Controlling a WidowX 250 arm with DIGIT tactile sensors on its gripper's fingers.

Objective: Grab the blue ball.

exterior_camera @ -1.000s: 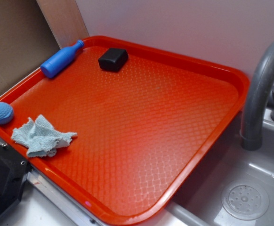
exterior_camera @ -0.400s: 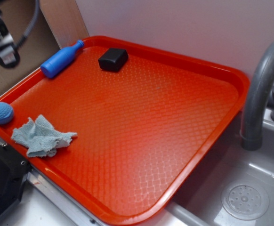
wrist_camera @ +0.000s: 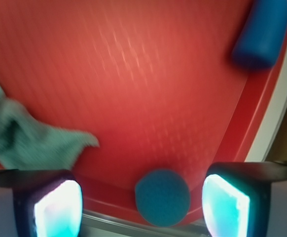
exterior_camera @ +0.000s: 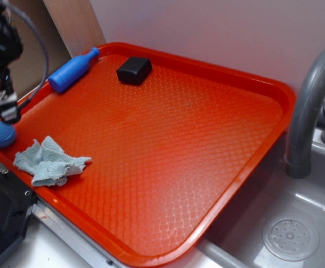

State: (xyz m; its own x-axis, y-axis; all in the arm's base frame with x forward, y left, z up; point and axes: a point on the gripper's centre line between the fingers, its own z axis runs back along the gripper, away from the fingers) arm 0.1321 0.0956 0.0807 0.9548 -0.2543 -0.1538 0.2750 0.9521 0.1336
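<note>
Sitting at the tray's nine o'clock edge in the exterior view, the blue ball (exterior_camera: 1,134) rests against the raised rim of the red tray (exterior_camera: 218,72). The tool (exterior_camera: 8,113) hangs just above it, at the ball's twelve o'clock, and the wrist view shows its two fingers (wrist_camera: 228,205) spread wide, with the ball (wrist_camera: 162,197) low between them and touching neither. A crumpled pale blue-grey cloth (exterior_camera: 48,162) lies near the ball at its four o'clock. Farther off, a blue bottle-shaped toy (exterior_camera: 72,70) lies on its side along the tray's far-left rim, with a small black block (exterior_camera: 134,70) near it at three o'clock. A grey tap (exterior_camera: 310,106) and sink (exterior_camera: 291,237) flank the tray's right side.
</note>
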